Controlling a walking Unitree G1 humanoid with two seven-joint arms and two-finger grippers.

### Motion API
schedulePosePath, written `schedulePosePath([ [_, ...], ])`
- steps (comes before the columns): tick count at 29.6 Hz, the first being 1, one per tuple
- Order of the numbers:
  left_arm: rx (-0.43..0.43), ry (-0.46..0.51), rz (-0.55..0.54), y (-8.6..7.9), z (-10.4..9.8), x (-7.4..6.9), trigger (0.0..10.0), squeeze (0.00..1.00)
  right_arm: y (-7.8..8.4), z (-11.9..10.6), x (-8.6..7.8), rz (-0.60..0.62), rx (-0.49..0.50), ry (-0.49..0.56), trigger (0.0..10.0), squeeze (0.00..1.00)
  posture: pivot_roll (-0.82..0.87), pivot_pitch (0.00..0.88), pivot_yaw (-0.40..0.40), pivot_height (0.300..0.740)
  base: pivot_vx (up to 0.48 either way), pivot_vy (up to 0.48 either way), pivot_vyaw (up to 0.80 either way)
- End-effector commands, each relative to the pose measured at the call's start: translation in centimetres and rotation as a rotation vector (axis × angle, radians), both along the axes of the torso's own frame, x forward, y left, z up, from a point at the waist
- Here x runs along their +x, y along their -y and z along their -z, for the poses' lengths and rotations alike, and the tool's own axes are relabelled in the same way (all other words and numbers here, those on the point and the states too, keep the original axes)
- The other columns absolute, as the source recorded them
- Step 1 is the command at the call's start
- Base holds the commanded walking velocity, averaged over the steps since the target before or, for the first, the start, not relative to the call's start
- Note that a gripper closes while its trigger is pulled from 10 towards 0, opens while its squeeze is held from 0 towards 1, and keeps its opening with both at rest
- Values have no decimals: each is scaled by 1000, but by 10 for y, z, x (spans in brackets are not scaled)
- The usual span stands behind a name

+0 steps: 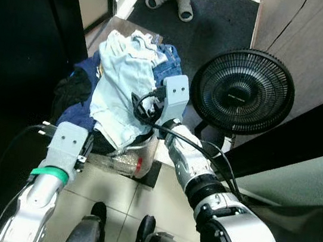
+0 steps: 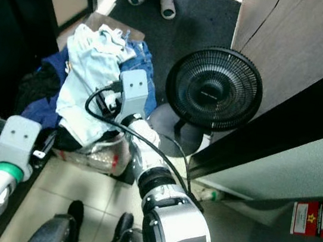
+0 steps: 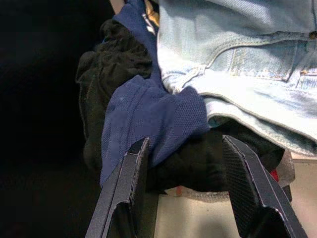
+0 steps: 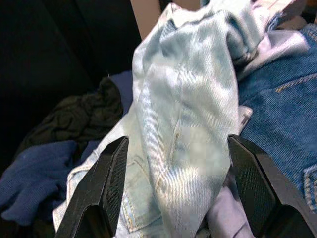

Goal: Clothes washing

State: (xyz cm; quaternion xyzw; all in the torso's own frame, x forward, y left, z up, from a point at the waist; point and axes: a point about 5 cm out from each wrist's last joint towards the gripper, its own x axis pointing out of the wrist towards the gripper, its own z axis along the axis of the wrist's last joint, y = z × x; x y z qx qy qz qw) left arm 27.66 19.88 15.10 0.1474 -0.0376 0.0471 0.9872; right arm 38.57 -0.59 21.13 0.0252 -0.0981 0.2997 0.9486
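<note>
A heap of laundry sits on the floor ahead: pale blue jeans [image 1: 121,85] on top, darker denim [image 1: 169,59] behind, a navy garment [image 3: 148,114] and black cloth [image 3: 114,59] at the left side. My right gripper [image 4: 178,144] is open, its fingers [image 4: 111,173] straddling the pale jeans from above. My left gripper [image 3: 185,148] is open too, low at the front of the heap, pointing at the navy and black cloth. Neither has hold of any fabric.
The heap rests in a translucent basket [image 1: 125,165] with a red mark. A black floor fan [image 1: 242,91] stands close on the right, by a wooden wall. A person's sandalled feet [image 1: 171,1] stand beyond on a dark mat. A dark opening lies at left.
</note>
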Motion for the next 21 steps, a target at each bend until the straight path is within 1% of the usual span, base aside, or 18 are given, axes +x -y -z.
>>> schedulePosePath([
  [1,-3,-43,-22,-3,9,-7,10000,0,-5,12,-3,-14,-5,-56,10000,0,303,533,-158,740,0,0,0],
  [3,-3,-51,-52,-9,9,-18,10000,0,-4,19,-4,-13,-23,-78,10000,0,306,557,-173,740,0,0,0],
  [4,-3,-51,-52,-9,9,-18,10000,0,-4,19,-4,-13,-23,-78,10000,0,306,557,-173,740,0,0,0],
  [6,-7,-63,-72,-11,11,-25,10000,0,0,25,-4,0,-48,-96,10000,0,305,564,-179,740,0,0,0],
  [7,-7,-63,-72,-11,11,-25,10000,0,0,25,-4,0,-48,-96,10000,0,305,564,-179,740,0,0,0],
  [9,-14,-73,-80,-9,13,-30,10000,0,4,28,-2,17,-66,-108,10000,0,306,585,-180,740,0,0,0],
  [15,-21,-87,-84,-5,14,-36,10000,0,6,26,0,27,-67,-115,10000,0,311,607,-176,740,0,0,0],
  [16,-23,-100,-97,-6,15,-39,10000,0,2,19,0,21,-50,-105,10000,0,314,612,-174,740,0,0,0],
  [17,-23,-100,-97,-6,15,-39,10000,0,2,19,0,21,-50,-105,10000,0,314,612,-174,740,0,0,0],
  [18,-23,-107,-103,-7,15,-41,10000,0,-2,15,1,15,-41,-98,8039,0,317,613,-173,740,0,0,0],
  [19,-23,-111,-108,-8,15,-43,10000,0,-5,9,1,6,-25,-85,4745,0,322,612,-172,740,0,0,0],
  [20,-23,-111,-108,-8,15,-43,10000,0,-5,9,1,6,-25,-85,4745,0,322,612,-172,740,0,0,0],
  [21,-22,-113,-116,-9,15,-44,10000,0,-9,1,1,-4,-3,-66,2627,0,330,609,-171,740,0,0,0],
])
